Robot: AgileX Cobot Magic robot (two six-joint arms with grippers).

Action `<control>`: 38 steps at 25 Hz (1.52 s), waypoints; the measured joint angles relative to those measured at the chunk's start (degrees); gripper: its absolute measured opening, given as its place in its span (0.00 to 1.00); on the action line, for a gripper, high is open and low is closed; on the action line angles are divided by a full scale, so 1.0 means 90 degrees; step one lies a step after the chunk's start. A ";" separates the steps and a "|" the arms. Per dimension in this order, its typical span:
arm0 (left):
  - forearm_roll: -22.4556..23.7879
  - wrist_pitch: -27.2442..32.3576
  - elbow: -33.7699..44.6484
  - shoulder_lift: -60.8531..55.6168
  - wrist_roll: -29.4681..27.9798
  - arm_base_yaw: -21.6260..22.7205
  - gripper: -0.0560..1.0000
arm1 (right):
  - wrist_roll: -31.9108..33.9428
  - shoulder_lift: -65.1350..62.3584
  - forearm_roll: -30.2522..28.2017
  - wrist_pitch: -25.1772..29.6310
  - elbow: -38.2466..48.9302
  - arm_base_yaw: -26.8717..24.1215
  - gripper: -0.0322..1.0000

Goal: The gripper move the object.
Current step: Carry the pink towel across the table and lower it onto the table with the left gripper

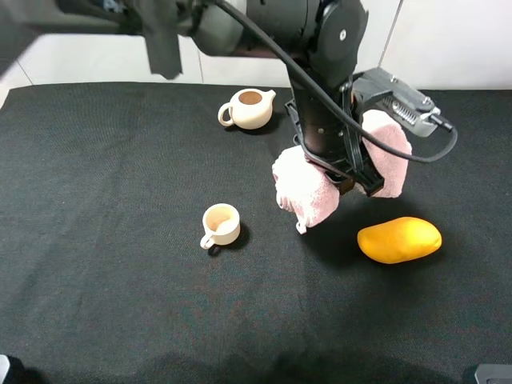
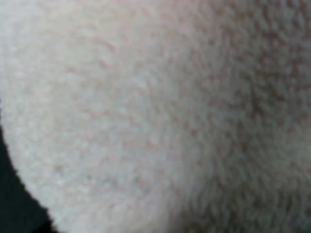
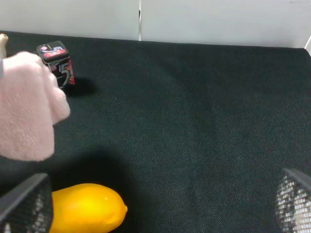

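**Transport step, towel in grasp.** The left gripper [image 1: 346, 178], at the end of a thick black-and-grey arm reaching across the middle of the desk [image 1: 104, 200], has its jaws clamped on the waist of the towel [image 1: 308, 192]. The towel hangs between the teapot [image 1: 249, 107] and the mango [image 1: 398, 239]. One lobe droops towards the cup [image 1: 221, 224] and the other juts out on the far side of the jaws. A dark shadow beneath it suggests that it is clear of the desk, though contact at the lowest corner cannot be ruled out. The left wrist view is filled by terry pile, so the jaws are not visible there.

The right gripper [image 3: 158, 206] is idle with its jaws wide apart. Its view shows the mango close below it and a small printed tin [image 3: 57, 64] beyond the towel.

**Next move.** The task appears to be mid-way, with the grasp made and the placing left to do. The next move calls for a bare patch of desk away from the mango and cup, and a descent before release, since the sagging lobes could brush neighbouring things.

**Materials.**
- Towel: soft, pink, looped pile, rolled and pinched into two lobes; compliant and unlikely to slip.
- Mango: smooth, glossy, yellow-orange ovoid that could roll if nudged.
- Cup and teapot: cream, hard, glazed-looking, with handles.
- Desk cover: black woven cloth, matte.
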 joint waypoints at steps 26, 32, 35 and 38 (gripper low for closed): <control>-0.0315 -0.0574 -0.0125 0.1021 -0.0019 0.0000 0.56 | 0.0004 0.0000 0.0000 0.0000 0.0000 0.0000 0.70; -0.0315 -0.0597 -0.0138 0.1021 -0.0019 0.0000 0.56 | 0.0004 0.0000 0.0000 0.0000 0.0000 0.0000 0.70; -0.0315 -0.0617 -0.0138 0.1021 -0.0019 0.0000 0.56 | 0.0004 0.0000 0.0000 0.0000 0.0000 0.0000 0.70; -0.0315 -0.0618 -0.0138 0.1021 -0.0019 0.0000 0.56 | 0.0004 0.0000 0.0000 0.0000 0.0000 0.0000 0.70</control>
